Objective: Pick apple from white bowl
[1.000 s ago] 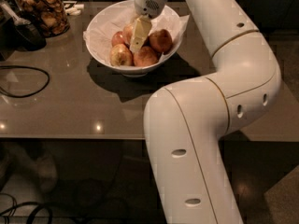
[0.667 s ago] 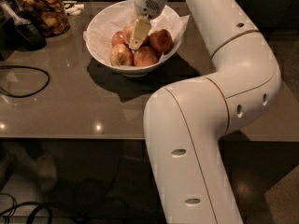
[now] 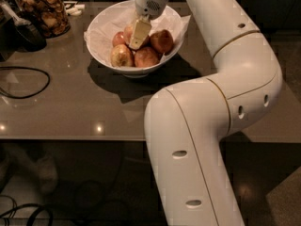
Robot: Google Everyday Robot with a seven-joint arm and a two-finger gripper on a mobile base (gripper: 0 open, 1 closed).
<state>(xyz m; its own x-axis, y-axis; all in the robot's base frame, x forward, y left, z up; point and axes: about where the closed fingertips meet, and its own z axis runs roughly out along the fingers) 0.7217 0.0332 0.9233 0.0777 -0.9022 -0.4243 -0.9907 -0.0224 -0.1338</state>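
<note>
Barely a twitch since a second ago: the gripper (image 3: 136,43) is in the same spot, low inside the white bowl (image 3: 94,29), and the fruit has not shifted either. The gripper points down into the middle of the pile, its pale yellowish tip right among the apples. Whether it is spread, pressed together or pinching anything, I cannot tell from here. The apple (image 3: 119,38), the pale pinkish-orange one, sits toward the back left of the bowl, just left of the gripper's tip and close enough that contact cannot be ruled in or out. In front of it lies a yellow-green streaked apple (image 3: 121,55), with a red apple (image 3: 146,57) beside that and a deeper red apple (image 3: 162,40) on the right, all nestled together on the crinkled white paper (image 3: 183,25) that pokes out over the bowl's right rim. The big white arm (image 3: 225,79) rises from the foreground, folds back at the elbow and reaches across the glossy grey-brown table (image 3: 70,112). At the far left corner stands a glass jar (image 3: 44,11) filled with brownish pieces, and a black cable (image 3: 23,81) loops along the table's left edge.
</note>
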